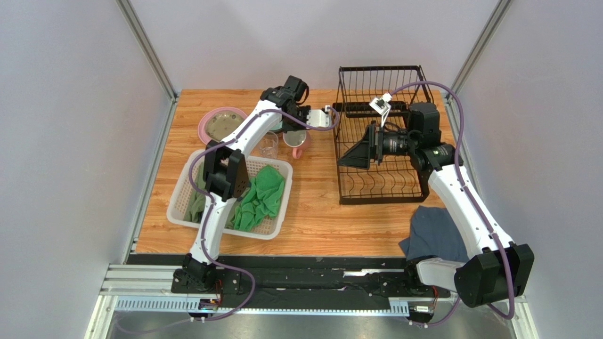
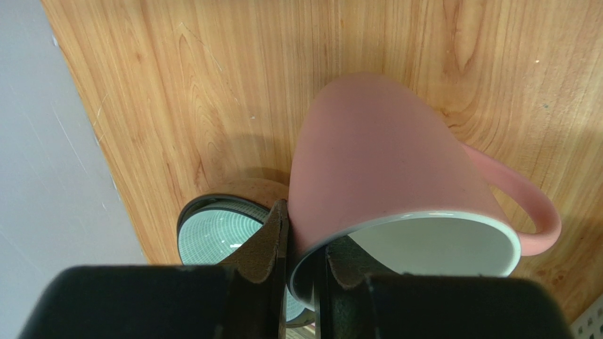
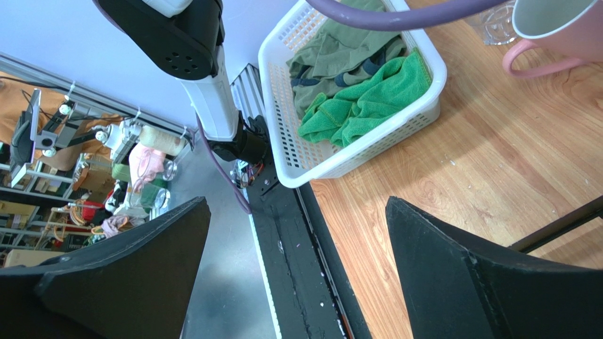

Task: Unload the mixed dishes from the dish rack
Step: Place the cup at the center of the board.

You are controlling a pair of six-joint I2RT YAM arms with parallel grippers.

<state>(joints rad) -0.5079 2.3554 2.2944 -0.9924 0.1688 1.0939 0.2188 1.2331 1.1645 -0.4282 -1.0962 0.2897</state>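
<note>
- A wooden table (image 1: 318,212) with warm orange grain fills the cell.
- Plain grey walls (image 1: 71,141) close it in on three sides.
- A white plastic mesh basket (image 1: 284,194) sits on the table's left near part, turned slightly askew.
- A bright green cloth (image 1: 263,194) lies crumpled in the basket's right half.
- An olive-green cloth (image 3: 332,49) is bunched against it, filling the rest of the basket.
- A blue-grey cloth (image 1: 432,233) lies rumpled on the table's right side, reaching the near edge.
- A black rail (image 1: 318,279) runs along that near edge.
</note>
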